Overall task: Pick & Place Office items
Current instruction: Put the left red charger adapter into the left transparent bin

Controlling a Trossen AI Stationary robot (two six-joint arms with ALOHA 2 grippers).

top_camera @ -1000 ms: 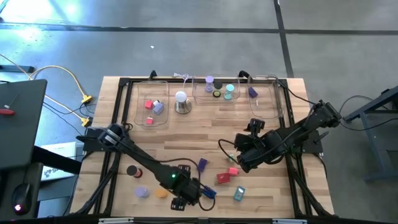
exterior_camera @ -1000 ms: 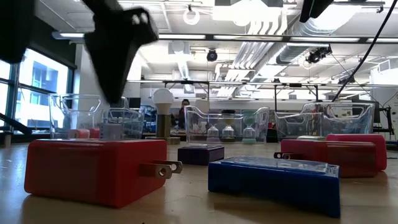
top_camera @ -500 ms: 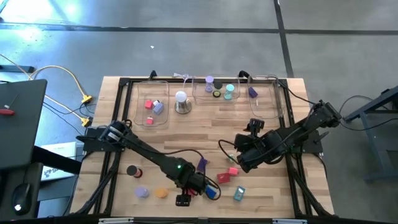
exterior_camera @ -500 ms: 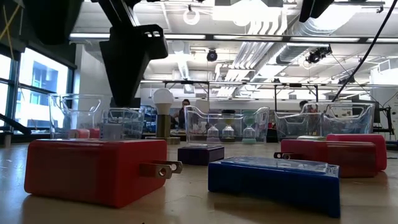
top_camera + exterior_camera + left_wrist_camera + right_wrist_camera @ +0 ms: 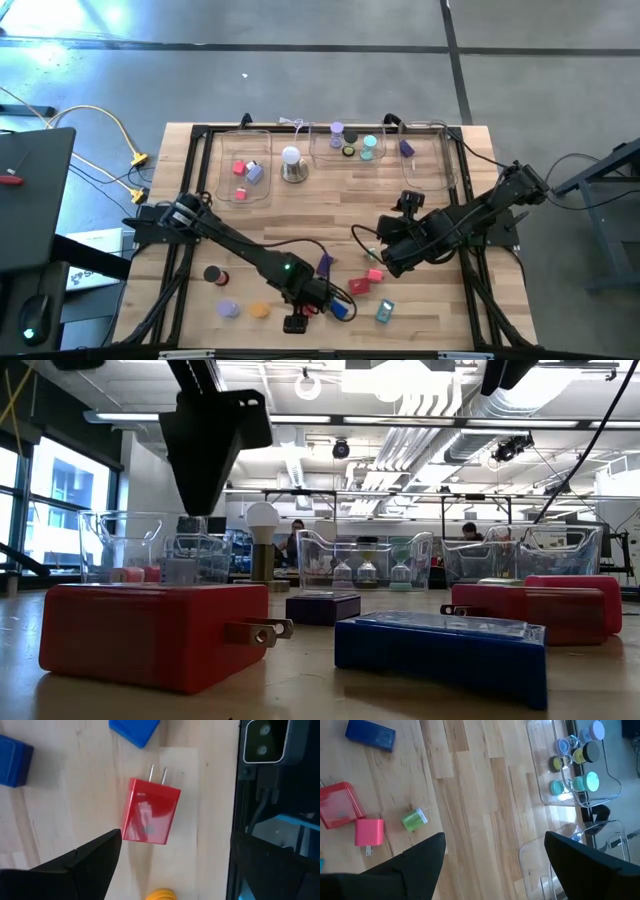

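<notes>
Left hand [image 5: 170, 865], fingers spread, hovers above a red plastic plug block [image 5: 148, 811] (prongs visible) on the wooden bench [image 5: 60, 805].

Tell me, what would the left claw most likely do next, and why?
Probably sink straight down and close. The left claw hangs open over the red plug block, which lies flat on the wooden table, prongs pointing away, untouched between the fingers. The right claw waits open mid-table.

Trays [image 5: 243, 190] along table [image 5: 300, 230] far edge; blocks [image 5: 361, 286] near front.
</notes>
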